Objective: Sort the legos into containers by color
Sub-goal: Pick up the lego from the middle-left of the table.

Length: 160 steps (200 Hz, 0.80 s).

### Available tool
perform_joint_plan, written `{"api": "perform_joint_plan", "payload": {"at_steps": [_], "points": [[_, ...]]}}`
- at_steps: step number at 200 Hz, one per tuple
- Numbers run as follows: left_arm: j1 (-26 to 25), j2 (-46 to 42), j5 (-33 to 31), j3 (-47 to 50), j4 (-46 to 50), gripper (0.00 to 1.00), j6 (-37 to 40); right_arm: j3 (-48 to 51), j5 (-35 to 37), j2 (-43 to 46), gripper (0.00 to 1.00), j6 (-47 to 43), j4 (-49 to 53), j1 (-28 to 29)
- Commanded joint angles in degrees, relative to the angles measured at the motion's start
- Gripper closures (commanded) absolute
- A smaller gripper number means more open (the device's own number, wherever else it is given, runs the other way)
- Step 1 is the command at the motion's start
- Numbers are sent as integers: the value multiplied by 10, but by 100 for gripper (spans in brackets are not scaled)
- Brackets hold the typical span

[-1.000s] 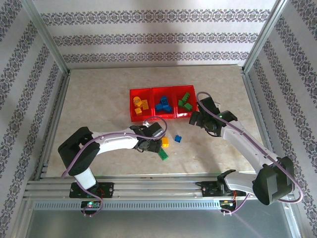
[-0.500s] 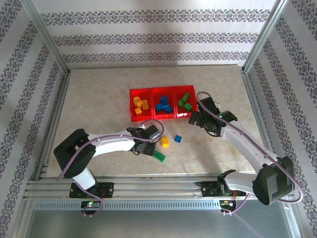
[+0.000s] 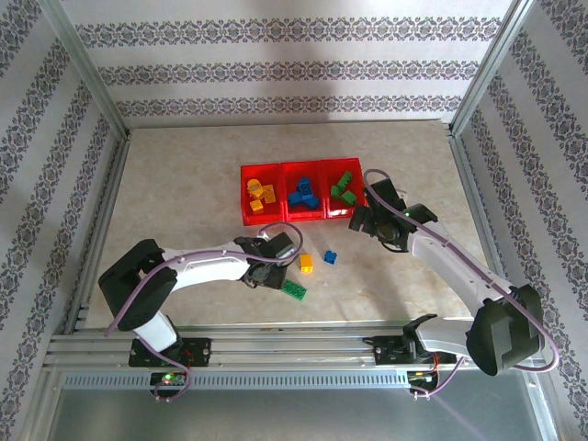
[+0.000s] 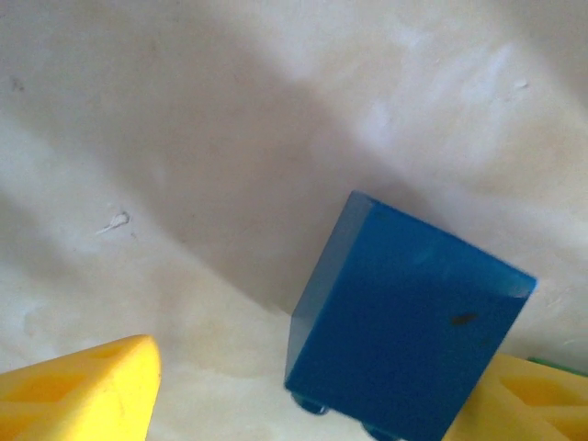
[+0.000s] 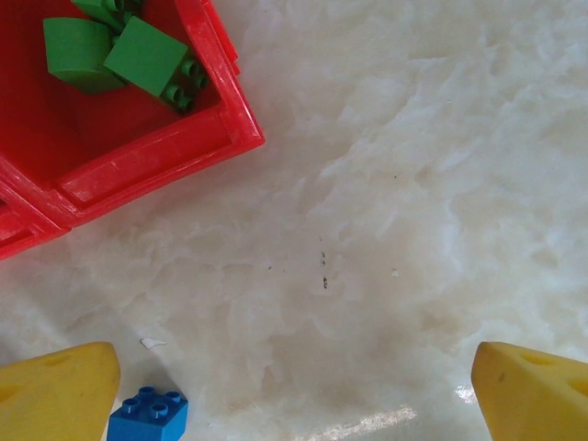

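Three bright red see-through plastic bins (image 3: 283,220) sit joined in a row on the pale marbled table top (image 3: 184,202). Seen from above, the bin at 9 o'clock holds small yellow-orange plastic studded bricks (image 3: 260,195). The middle bin holds blue studded bricks (image 3: 302,192), and the bin at 3 o'clock holds green studded bricks (image 3: 343,186). Loose bricks lie on the table at 6 o'clock from the bins. There is one loose yellow-orange brick (image 3: 307,263), with a little blue brick (image 3: 330,257) just beside it at 3 o'clock. A flat green brick (image 3: 296,289) lies at 7 o'clock from the loose yellow-orange brick. The left gripper (image 3: 266,274) is low over the table, at 9 o'clock from the flat green brick. Its wrist camera shows a second blue brick (image 4: 404,335) between its two yellow fingers (image 4: 87,395). The jaws are spread. One finger stands apart from this brick and the other is right next to it, but I cannot tell if it touches. The right gripper (image 3: 361,221) hangs near the 5 o'clock corner of the green bin. Its jaws are spread wide with nothing between them. In its wrist camera the little blue brick lies at 7 o'clock, just beside one yellow finger (image 5: 55,395).
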<state>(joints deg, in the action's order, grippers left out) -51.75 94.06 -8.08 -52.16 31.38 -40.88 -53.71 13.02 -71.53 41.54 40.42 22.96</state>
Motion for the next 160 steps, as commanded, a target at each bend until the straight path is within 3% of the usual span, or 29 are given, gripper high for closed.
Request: {"api": "perform_joint_plan", "payload": {"at_steps": [1,35,99,160], "points": [[-1,16,-19,-20,-17,29,10,7,2,0,2,6,0,-5],[12,11,-18,-16,-37,35,25,7,0,-1,2,4,0,-10],[27,21,9,-9,-54,63,33,18,-6,8,2,20,-2,-12],[30,7,1,-11,-56,78,35,19,-6,15,2,24,-6,-12]]}}
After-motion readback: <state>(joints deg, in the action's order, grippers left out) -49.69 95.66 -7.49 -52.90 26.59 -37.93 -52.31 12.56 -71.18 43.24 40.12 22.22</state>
